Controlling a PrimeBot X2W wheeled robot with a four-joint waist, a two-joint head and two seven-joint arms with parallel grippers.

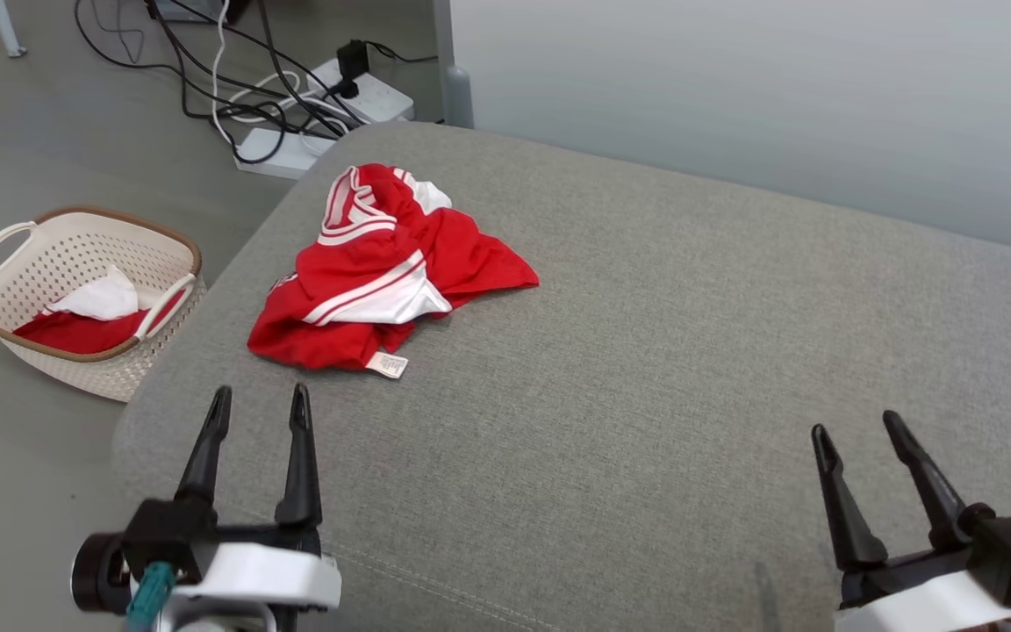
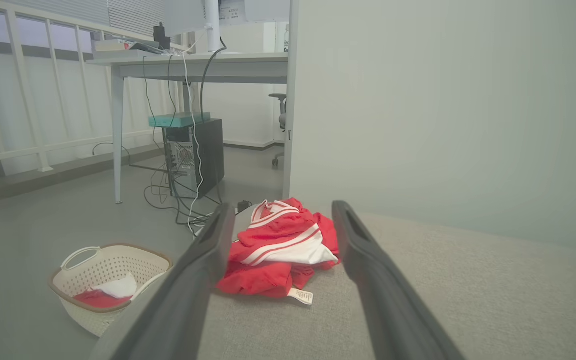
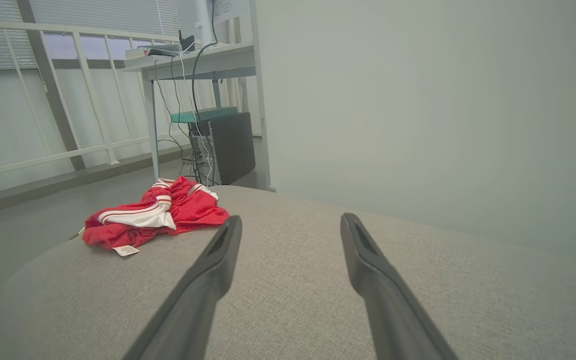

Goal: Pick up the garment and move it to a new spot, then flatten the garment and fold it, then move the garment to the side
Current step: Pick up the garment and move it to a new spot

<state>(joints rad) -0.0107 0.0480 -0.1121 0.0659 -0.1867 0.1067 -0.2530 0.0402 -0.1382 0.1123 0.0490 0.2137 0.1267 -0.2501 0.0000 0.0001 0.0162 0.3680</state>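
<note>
one crumpled red garment (image 1: 383,272), untouched

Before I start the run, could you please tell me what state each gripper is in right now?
Left gripper: open, empty, apart from the red-and-white garment.
Right gripper: open, empty.

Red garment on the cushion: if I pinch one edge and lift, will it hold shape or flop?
Probably floppy: the red garment lies crumpled in soft folds, so it should sag and unfurl from one pinch. Likely light, as the fabric looks thin. Pushed, it may bunch rather than slide on the textured cushion.
</note>
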